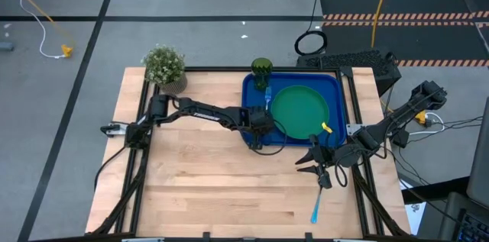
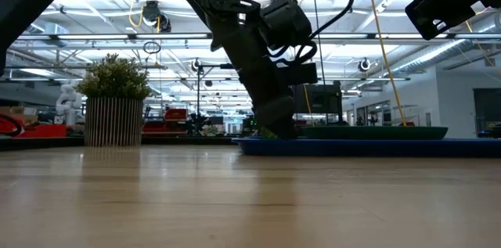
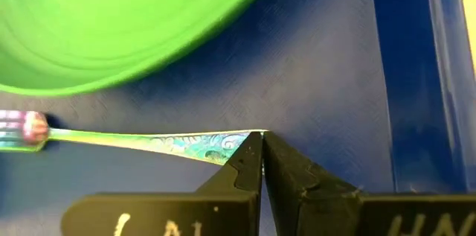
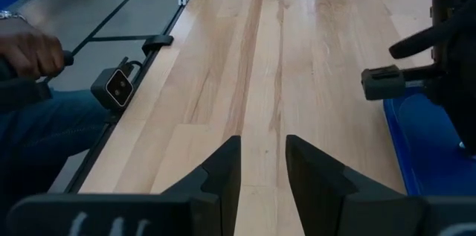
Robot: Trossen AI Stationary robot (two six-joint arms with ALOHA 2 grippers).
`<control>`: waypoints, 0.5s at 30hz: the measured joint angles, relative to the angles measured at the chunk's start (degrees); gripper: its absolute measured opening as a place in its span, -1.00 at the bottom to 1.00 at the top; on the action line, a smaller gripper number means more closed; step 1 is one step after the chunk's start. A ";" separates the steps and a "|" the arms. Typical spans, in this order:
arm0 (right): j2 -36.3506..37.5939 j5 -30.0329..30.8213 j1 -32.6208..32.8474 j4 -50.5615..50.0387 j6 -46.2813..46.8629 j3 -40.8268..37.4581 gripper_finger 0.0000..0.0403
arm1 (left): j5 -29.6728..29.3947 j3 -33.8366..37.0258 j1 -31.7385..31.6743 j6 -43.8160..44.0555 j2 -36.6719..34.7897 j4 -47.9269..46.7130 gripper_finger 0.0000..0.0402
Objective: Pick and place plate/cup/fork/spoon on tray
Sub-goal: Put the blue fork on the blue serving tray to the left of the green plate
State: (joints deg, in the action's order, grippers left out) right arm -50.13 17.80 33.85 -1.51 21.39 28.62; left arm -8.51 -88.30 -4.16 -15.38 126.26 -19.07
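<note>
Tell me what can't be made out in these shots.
- Utensil's head: left wrist view, the left gripper pinches a handle; its far end blurs at the edge.
- Utensil on table: high view, too small to identify.
- Cup: low view, hidden behind the left arm.

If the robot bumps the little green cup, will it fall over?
Maybe. The cup stands upright at the tray's far corner and looks taller than wide, so a sideways knock could tip it. It looks like thin plastic, probably light. Being round, it would likely roll once down.
</note>
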 joint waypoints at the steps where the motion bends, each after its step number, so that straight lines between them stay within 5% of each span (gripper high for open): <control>1: -0.02 0.00 0.00 -0.01 0.00 -0.02 -0.51 | -0.10 -0.03 0.01 0.02 0.14 0.50 -0.91; 15: -0.02 0.04 0.00 0.01 0.00 -0.01 -0.51 | 1.05 0.03 -0.01 4.36 0.35 4.20 -0.91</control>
State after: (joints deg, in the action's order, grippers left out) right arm -50.15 17.85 33.85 -1.50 21.39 28.60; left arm -7.46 -88.27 -4.16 -11.02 126.61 -14.87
